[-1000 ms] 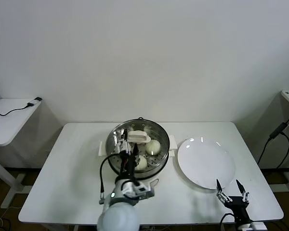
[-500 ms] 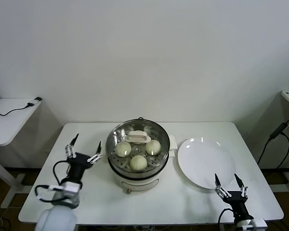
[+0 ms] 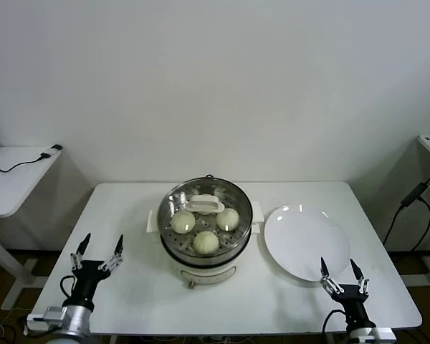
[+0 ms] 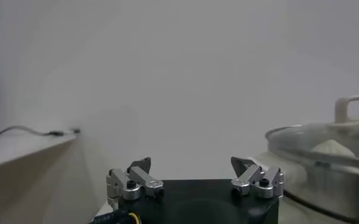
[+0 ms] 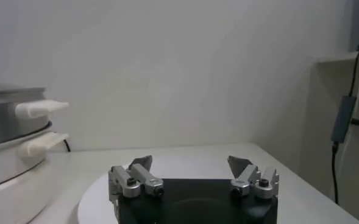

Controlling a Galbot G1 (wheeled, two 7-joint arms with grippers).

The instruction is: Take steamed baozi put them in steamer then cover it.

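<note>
The steamer (image 3: 173,249) stands mid-table on its cream-white base. The cover (image 3: 206,206), a glass lid with a cream handle, rests on it. Three baozi (image 3: 206,241) show through the glass. My left gripper (image 3: 100,240) hovers open and empty near the table's front left, well clear of the pot. In the left wrist view the left gripper (image 4: 190,163) has the cover (image 4: 316,143) and one baozi (image 4: 331,147) off to one side. My right gripper (image 3: 337,264) is open and empty at the front right. The right wrist view shows the right gripper (image 5: 189,161) and the steamer (image 5: 8,115).
A white plate (image 3: 306,242) with nothing on it lies right of the steamer, just beyond my right gripper. A side table (image 3: 14,175) with a cable stands at far left. A second cable (image 3: 408,204) hangs at far right.
My left gripper has drawn back from the cover's handle over the steamer to the table's front left. The cover stays on the pot. The right gripper has barely moved.
</note>
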